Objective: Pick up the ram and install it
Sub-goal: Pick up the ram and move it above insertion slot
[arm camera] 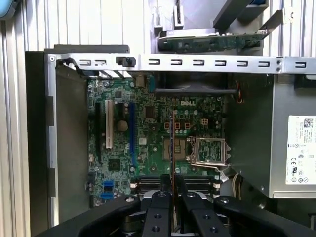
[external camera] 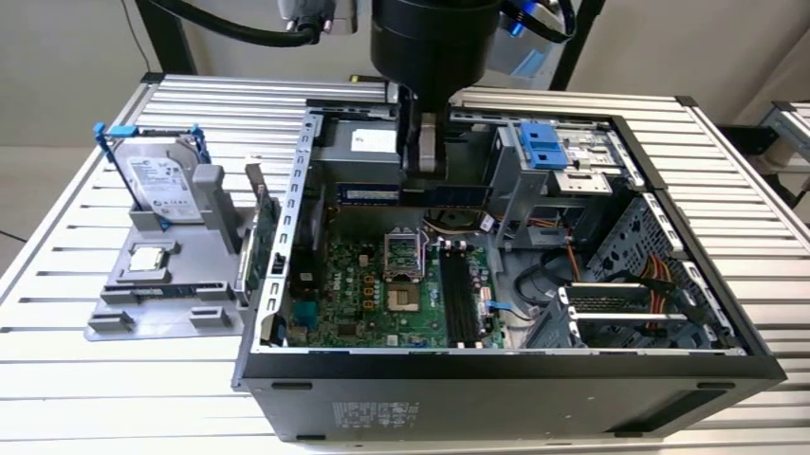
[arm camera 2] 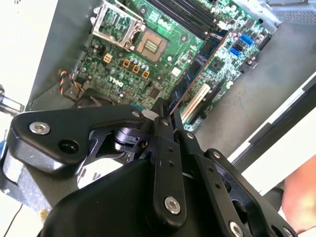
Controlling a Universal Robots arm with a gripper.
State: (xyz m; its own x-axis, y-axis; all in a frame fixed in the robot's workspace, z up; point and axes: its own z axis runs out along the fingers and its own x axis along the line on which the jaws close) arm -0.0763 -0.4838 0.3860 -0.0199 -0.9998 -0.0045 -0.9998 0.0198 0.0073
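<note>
Where the arm hangs from the upper middle of the exterior view into the open computer case, the gripper holds the ram, its black fingers drawn in narrow and clamped on the thin blue-green stick. From where one stands, the stick lies level across the upper middle of the frame, above the green motherboard and apart from it. In the first wrist view it shows edge-on as a fine line running out from the fingertips; in the second wrist view it shows as a long strip with dark chips reaching out over the board.

Progress, as judged from the scene: the pick-up is done, since the stick is off any rest and carried inside the case. The installation is not done. The dark memory slots in the lower middle of the exterior view stand unfilled, beside the bare CPU socket, and the stick appears to lie crosswise to their run, well short of them. Alignment over a slot and seating therefore remain.

At the exterior view's left, outside the case, a grey fixture carries the hard drive in its blue frame and a small square CPU chip, both untouched
</note>
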